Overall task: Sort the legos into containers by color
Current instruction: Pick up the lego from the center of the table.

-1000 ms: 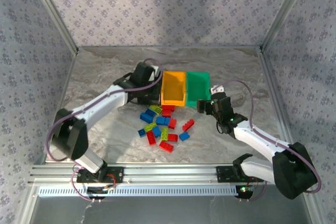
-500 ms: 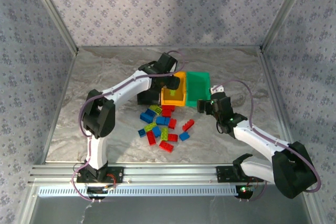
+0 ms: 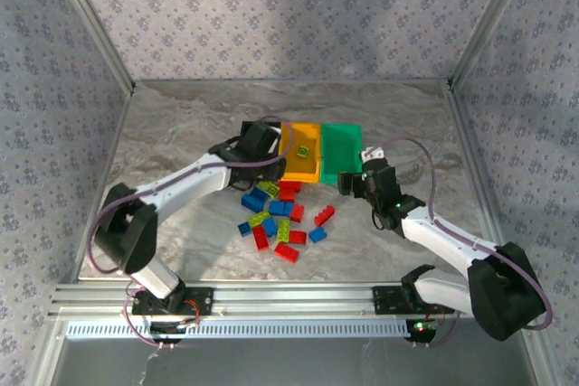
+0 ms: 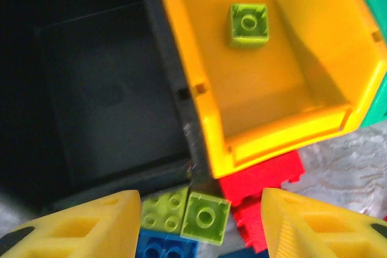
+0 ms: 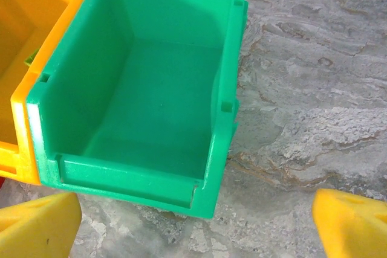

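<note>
The marbled table [image 3: 181,124] carries three open-top bins in a touching row, left to right: black bin [image 4: 103,101], orange-yellow bin [image 3: 303,174], green bin [image 5: 157,107]. In the overhead view the left arm covers most of the black bin, and from the wrist its dark interior is hard to read. The left gripper [image 4: 193,228] hangs over the near edges of the black and orange-yellow bins, fingers apart, holding nothing. The right gripper [image 5: 193,234] stands spread wide before the green bin (fingertips cut off by the frame edge). One lime brick [image 4: 248,24] lies upside down inside the orange-yellow bin. The other legos [image 3: 280,208], red, blue and lime, cluster just in front of the bins.
</note>
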`<state>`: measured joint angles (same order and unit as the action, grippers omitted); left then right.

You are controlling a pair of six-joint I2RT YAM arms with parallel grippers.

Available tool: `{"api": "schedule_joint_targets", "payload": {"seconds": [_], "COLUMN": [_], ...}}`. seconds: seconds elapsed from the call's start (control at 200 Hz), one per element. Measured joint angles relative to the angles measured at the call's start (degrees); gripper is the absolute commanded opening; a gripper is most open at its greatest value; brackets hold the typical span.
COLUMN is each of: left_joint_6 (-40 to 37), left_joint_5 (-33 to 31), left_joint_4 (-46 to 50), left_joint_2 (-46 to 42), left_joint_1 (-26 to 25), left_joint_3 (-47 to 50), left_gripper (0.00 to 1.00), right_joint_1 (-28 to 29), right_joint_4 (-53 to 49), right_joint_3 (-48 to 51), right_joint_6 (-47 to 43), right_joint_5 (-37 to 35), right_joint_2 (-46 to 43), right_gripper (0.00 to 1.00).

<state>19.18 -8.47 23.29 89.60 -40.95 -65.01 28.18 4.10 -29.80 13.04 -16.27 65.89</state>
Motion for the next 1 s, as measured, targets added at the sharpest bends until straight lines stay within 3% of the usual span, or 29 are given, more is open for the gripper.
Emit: {"api": "schedule_joint_targets", "payload": {"seconds": [0.17, 0.34, 0.595, 0.775, 1.0], "left_joint_6": [1.0, 1.5, 1.8, 1.2, 0.2], "left_joint_5": [-1.5, -2.6, -3.5, -3.5, -3.4], "left_joint_4": [-6.1, -8.5, -13.0, -14.6, -16.7], "left_joint_2": [-9.9, -14.7, -19.3, -19.9, -22.3], "left_joint_1": [0.6, 3.6, 7.3, 7.8, 8.9], "left_joint_3": [11.8, 16.3, 23.0, 24.2, 25.5], "left_gripper": [0.61, 0.62, 0.45, 0.45, 0.45], "right_joint_1": [0.2, 3.6, 14.0, 17.5, 18.6], "right_joint_4": [-0.5, -5.5, -19.7, -27.9, -29.2], "right_joint_3": [-0.4, -1.6, -5.1, -5.4, -5.8], "right_joint_6": [0.0, 3.3, 14.7, 23.8, 32.5], "right_joint_5": [0.0, -0.4, -1.1, -0.7, 2.0], "right_joint_2": [1.8, -0.7, -6.0, -5.7, -0.2], "right_gripper": [1.00, 1.00, 1.00, 1.00, 0.99]}}
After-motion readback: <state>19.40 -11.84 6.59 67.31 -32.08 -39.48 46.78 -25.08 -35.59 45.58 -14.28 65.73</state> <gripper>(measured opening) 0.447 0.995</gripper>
